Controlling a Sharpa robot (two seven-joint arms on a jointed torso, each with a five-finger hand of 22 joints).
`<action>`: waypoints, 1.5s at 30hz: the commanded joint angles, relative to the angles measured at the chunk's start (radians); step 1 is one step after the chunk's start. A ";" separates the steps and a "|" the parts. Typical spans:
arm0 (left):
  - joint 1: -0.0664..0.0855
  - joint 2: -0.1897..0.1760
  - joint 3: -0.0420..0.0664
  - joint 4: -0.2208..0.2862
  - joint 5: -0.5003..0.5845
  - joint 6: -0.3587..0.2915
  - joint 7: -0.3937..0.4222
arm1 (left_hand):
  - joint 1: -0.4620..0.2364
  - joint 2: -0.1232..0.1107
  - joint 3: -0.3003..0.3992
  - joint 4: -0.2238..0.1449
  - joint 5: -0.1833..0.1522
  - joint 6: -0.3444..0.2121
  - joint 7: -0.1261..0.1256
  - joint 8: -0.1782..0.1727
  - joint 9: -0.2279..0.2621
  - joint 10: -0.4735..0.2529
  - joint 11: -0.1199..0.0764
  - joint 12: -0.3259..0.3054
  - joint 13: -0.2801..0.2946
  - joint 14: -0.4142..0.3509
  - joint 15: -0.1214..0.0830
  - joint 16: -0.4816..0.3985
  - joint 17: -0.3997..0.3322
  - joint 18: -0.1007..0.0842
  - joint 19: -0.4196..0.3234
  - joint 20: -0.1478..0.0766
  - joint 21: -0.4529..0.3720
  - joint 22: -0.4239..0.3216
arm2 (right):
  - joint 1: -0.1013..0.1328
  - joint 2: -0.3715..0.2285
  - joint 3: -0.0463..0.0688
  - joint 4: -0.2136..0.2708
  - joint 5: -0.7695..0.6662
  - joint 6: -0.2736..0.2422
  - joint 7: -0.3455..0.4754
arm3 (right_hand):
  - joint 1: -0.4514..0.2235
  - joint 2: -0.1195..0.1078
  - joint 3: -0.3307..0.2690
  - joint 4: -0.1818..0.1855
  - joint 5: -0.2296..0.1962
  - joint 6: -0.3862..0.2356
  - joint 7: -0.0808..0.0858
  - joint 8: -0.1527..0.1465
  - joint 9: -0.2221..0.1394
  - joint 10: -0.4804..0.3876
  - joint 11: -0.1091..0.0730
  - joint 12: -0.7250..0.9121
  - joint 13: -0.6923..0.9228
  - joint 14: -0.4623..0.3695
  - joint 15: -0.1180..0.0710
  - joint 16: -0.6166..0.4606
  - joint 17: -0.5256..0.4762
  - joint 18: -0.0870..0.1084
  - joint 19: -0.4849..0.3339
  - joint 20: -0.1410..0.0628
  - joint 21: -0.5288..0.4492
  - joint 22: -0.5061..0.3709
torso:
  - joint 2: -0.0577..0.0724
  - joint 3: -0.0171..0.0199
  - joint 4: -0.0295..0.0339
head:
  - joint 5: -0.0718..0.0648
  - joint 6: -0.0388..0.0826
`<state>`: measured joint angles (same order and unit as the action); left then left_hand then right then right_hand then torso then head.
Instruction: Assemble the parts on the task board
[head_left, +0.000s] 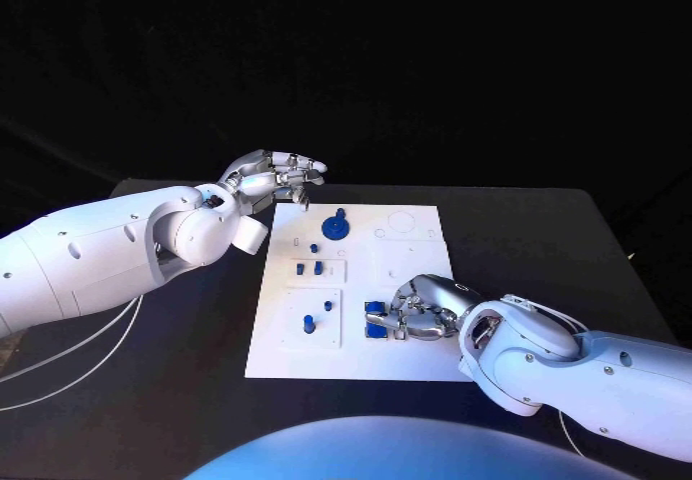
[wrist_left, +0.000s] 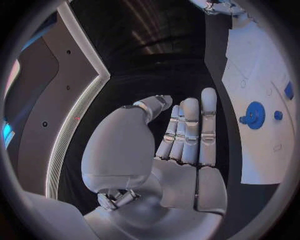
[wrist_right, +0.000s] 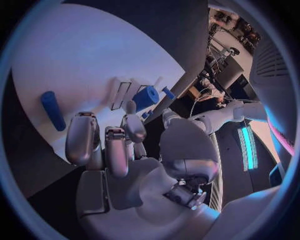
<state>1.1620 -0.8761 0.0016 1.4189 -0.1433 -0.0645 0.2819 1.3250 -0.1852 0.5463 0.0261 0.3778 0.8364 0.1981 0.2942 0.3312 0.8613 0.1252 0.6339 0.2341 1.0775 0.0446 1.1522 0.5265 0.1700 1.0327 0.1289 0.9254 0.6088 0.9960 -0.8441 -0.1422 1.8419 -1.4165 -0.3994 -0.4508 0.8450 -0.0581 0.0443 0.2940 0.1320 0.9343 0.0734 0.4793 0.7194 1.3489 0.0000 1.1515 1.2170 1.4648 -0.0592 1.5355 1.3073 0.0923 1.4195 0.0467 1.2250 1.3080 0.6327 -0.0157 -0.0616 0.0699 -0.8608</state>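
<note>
Nearby, right robot hand (head_left: 415, 312) over task board (head_left: 289, 352) near edge

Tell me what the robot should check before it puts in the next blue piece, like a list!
1. Task board flat on the table: ok.
2. Right hand over the blue parts at the board's near right: ok.
3. Right hand gripping a part: cannot tell, its fingers cover them.
4. Left hand out of the way, off the board's far left corner, holding nothing: ok.
5. Round blue part seated in the board: cannot tell.
6. Blue peg at the board's near left clear of the right hand: ok.
</note>
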 joint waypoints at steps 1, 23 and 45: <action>0.000 0.000 0.001 0.002 -0.005 0.014 0.003 | -0.005 0.004 -0.004 0.002 -0.001 -0.007 -0.003 0.004 0.000 -0.006 -0.001 0.006 -0.001 -0.004 0.001 0.004 -0.001 0.015 0.002 0.005 -0.005 -0.002 | 0.000 -0.009 0.000 0.014 -0.013 0.000 0.013 | 0.005 0.010 -0.009 0.000 0.010 0.002 0.000 0.000 0.002 0.010 0.000 0.006 0.003 0.084 -0.004 0.001 0.147 -0.013 0.003 -0.001 0.004 0.040 | 0.000 -0.0006 -0.0002 | 0.000 -0.001; 0.000 -0.001 0.000 0.002 -0.006 0.015 0.003 | -0.006 0.004 -0.004 0.002 -0.001 -0.008 -0.003 0.004 0.000 -0.007 -0.001 0.007 -0.002 -0.004 0.001 0.004 -0.001 0.015 0.002 0.006 -0.005 -0.002 | -0.001 -0.016 0.000 0.003 0.000 0.051 0.019 | 0.307 0.042 0.040 -0.009 0.082 0.012 -0.007 -0.015 -0.002 0.032 -0.007 0.025 0.037 0.087 -0.010 0.005 0.163 -0.016 0.011 -0.006 0.009 0.056 | 0.001 -0.0006 0.0022 | 0.001 -0.003; 0.000 -0.004 0.000 0.002 -0.006 0.012 0.008 | -0.006 0.004 -0.004 0.002 -0.001 -0.008 -0.003 0.004 0.000 -0.007 -0.001 0.007 -0.002 -0.004 0.001 0.004 -0.001 0.015 0.002 0.006 -0.005 -0.002 | 0.012 -0.092 0.001 0.019 0.030 -0.093 0.094 | 0.334 0.021 0.064 -0.012 0.111 -0.004 0.000 -0.029 -0.003 0.055 -0.002 0.077 0.083 0.086 -0.006 0.004 0.161 -0.011 0.000 -0.004 -0.020 0.044 | -0.001 -0.0003 -0.0010 | -0.003 0.001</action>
<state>1.1618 -0.8798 0.0014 1.4189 -0.1476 -0.0641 0.2798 1.3251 -0.1853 0.5463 0.0261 0.3778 0.8329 0.1945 0.2940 0.3312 0.8613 0.1251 0.6339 0.2333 1.0774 0.0448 1.1521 0.5268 0.1700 1.0327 0.1289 0.9256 0.6080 1.0046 -0.9281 -0.1421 1.8561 -1.4010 -0.4219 -0.4091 1.1716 -0.0371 0.1028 0.2803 0.2382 0.9375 0.0728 0.4542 0.7152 1.3992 -0.0032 1.2255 1.2981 1.4684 -0.0628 1.5355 1.3073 0.0923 1.4230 0.0434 1.2080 1.3074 0.6322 -0.0163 -0.0616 0.0687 -0.8610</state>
